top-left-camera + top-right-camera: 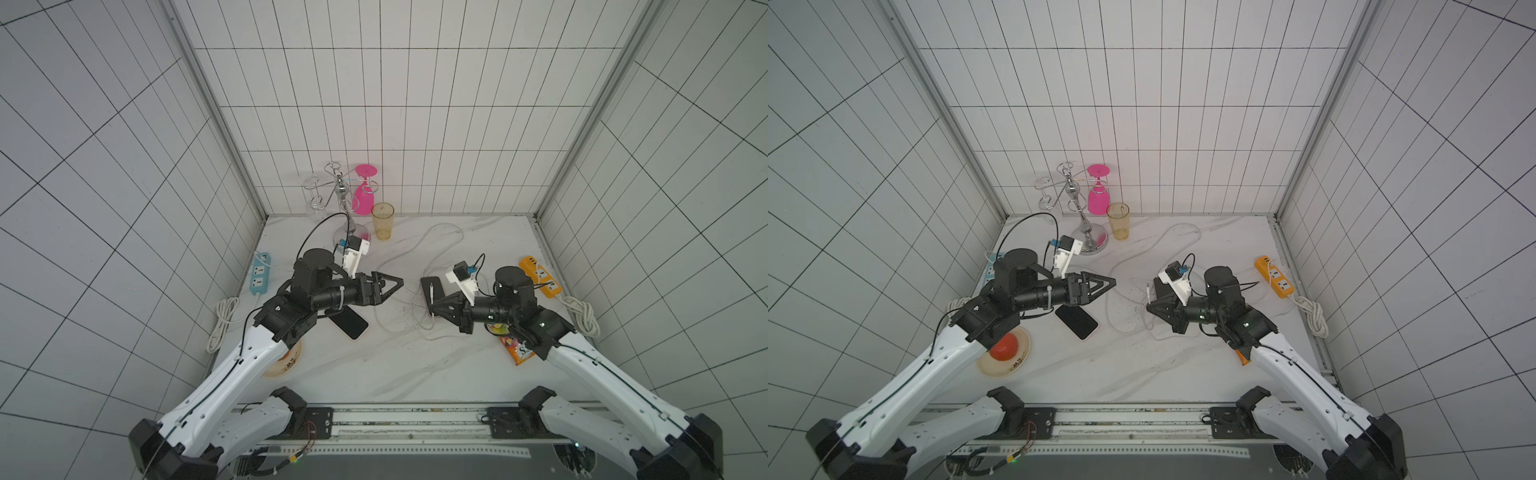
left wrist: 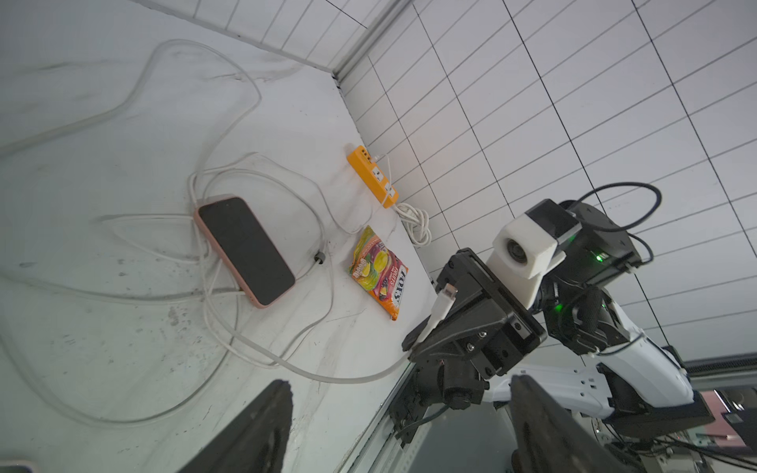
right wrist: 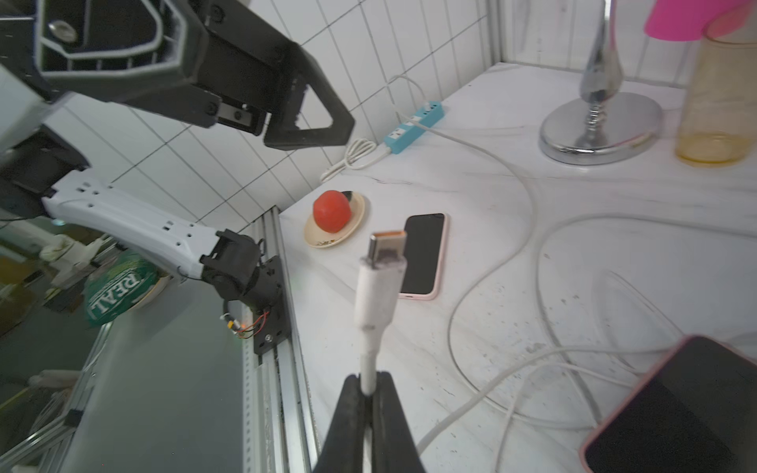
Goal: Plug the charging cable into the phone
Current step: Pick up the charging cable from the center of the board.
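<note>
A: The right jaws are closed on the charging cable [image 3: 367, 364], just behind its USB-C plug [image 3: 381, 278]. And the left jaws?

B: Wide apart and empty. The pink-cased phone [image 3: 424, 254] lies on the surface [image 1: 374, 374] below them, slightly behind. I would steady the phone first, then line the plug to the port.

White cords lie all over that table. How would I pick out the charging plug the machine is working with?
Find the orange power strip at the table's right edge; just inward of it is the right arm's pincer, shut on a white cable. The plug sticks out beyond its tips. Unlike the slack loops on the table, this end is held up in the air, metal tip bare.
</note>
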Controlling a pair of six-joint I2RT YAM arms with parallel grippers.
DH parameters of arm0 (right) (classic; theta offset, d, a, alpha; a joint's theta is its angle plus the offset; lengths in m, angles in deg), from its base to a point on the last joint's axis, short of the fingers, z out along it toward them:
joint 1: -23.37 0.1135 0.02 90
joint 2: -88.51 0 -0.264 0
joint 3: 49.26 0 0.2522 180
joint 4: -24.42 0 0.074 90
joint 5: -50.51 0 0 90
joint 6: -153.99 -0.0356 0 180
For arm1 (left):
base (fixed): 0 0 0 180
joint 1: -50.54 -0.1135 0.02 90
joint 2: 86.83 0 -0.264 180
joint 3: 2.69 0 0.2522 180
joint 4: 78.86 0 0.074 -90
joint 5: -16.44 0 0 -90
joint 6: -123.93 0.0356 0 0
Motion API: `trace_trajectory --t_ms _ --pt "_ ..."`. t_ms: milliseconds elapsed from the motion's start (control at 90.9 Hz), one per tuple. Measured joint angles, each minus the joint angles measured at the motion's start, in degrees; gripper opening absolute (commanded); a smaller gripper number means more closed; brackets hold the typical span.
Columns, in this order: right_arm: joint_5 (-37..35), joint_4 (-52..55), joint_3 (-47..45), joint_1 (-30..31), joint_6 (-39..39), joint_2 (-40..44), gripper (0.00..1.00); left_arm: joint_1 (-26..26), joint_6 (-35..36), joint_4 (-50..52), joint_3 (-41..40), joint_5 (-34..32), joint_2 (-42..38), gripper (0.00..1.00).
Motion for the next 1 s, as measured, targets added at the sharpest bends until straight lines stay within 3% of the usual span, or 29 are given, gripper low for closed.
trace_trajectory --t_ms 88,209,396,594,770,1001 --pt "4.55 -0.35 0.98 0.07 0.17 -2.16 0.0 1.18 0.85 -2.54 -0.02 2.69 1.53 0.76" --pt "1.57 2.69 3.87 0.17 0.09 -3.26 0.0 1.66 0.98 -1.84 0.81 1.55 2.97 0.71" --pt "-7.19 7.82 7.78 1.11 0.31 -3.8 0.0 4.42 -0.85 1.79 3.45 -8.81 2.51 0.69" --pt "-11.1 10.73 7.78 2.16 0.35 -4.74 0.0 12.72 -2.05 6.05 9.18 -20.41 6.43 0.62" --pt "-12.22 11.56 7.78 2.36 0.37 -4.92 0.0 17.73 -2.6 8.15 11.96 -26.27 13.51 0.57" --pt "-12.33 12.22 7.78 2.64 0.39 -4.92 0.0 19.54 -3.08 10.73 13.86 -31.65 17.66 0.53"
